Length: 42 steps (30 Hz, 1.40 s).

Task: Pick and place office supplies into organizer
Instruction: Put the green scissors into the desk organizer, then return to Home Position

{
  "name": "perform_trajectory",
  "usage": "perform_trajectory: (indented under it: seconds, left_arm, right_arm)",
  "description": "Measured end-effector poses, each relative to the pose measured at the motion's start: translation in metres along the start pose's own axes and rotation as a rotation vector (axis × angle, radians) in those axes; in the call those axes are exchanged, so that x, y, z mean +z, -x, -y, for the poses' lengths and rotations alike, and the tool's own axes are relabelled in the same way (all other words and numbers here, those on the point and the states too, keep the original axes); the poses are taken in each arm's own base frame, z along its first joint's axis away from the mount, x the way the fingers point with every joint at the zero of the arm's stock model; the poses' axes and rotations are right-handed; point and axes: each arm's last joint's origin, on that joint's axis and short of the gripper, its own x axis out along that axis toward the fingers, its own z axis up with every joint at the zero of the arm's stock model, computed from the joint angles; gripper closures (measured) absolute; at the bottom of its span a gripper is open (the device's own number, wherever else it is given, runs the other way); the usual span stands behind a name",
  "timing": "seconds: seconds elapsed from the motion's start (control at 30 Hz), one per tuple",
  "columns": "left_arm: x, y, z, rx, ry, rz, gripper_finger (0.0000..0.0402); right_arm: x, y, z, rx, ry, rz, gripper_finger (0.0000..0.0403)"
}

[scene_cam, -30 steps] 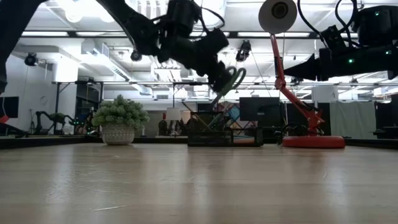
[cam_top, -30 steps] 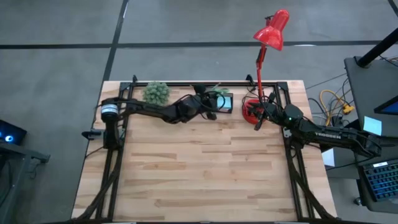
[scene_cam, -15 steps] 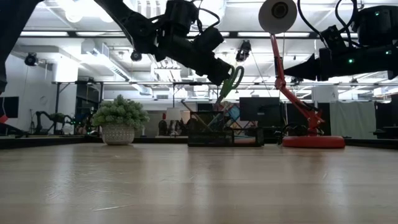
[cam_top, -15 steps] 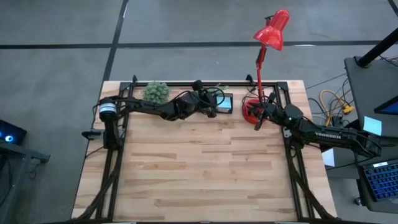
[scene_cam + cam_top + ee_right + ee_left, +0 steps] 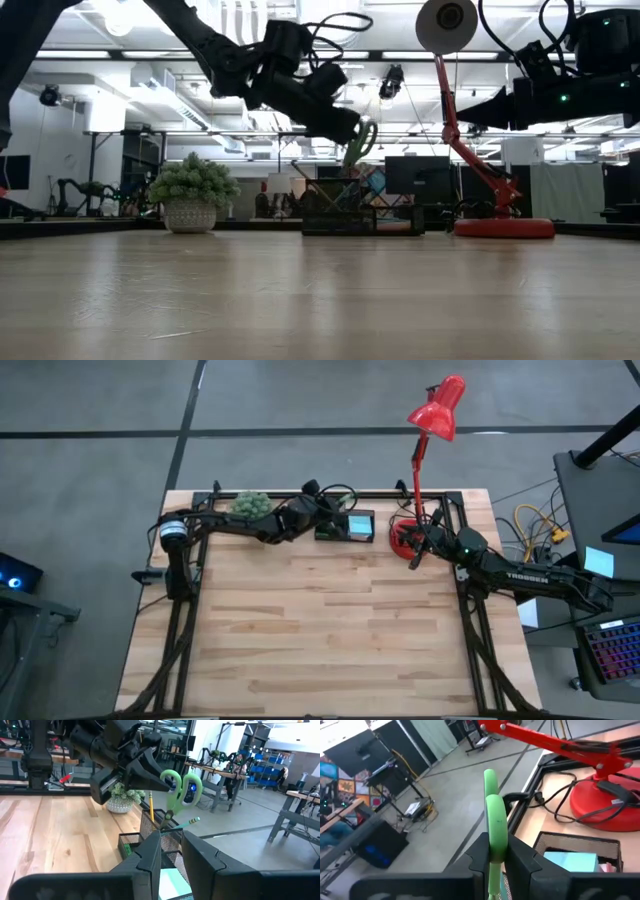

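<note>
"TROSSEN" in white letters on right arm (image 5: 540,578); no other readable text.

Left hand (image 5: 150,770) holds scissors (image 5: 179,790) above organizer (image 5: 150,837).

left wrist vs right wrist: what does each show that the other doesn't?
Only the left wrist view: the red desk lamp's round base.

Only the right wrist view: the yellow pencil and teal pen standing in the organizer, and the small green potted plant.

Both: the green-handled scissors clamped in the left gripper jaws, above the organizer.
</note>
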Motion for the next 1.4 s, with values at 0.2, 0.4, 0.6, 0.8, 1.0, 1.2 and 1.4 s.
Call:
perform_trajectory:
  seconds: [0.2, 0.4, 0.6, 0.8, 1.0, 1.2, 1.4]
  left_arm:
    - [-0.009, -0.002, -0.002, -0.013, 0.038, -0.071, 0.0379]
    - [-0.014, -0.002, -0.004, -0.016, 0.057, -0.114, 0.0379]
    - [-0.016, -0.004, -0.008, -0.007, 0.119, -0.118, 0.0365]
    - [-0.016, -0.004, -0.009, -0.003, 0.12, -0.119, 0.0327]
    - [-0.016, -0.004, -0.008, -0.008, 0.12, -0.117, 0.0304]
    - [-0.01, -0.001, -0.008, -0.112, 0.13, -0.072, 0.0297]
    - [-0.001, 0.005, -0.013, -0.151, 0.136, -0.05, 0.0296]
  right_arm:
    - [0.0, 0.0, 0.0, 0.0, 0.001, 0.0, 0.0335]
    - [0.0, 0.0, 0.0, 0.0, 0.004, 0.0, 0.0335]
    - [0.0, 0.0, 0.0, 0.0, 0.003, 0.0, 0.0335]
    - [0.0, 0.0, 0.0, 0.0, 0.0, 0.0, 0.0335]
    - [0.0, 0.0, 0.0, 0.0, 0.0, 0.0, 0.0335]
    - [0.0, 0.0, 0.0, 0.0, 0.001, 0.0, 0.0335]
    - [0.0, 0.0, 0.0, 0.0, 0.001, 0.002, 0.0335]
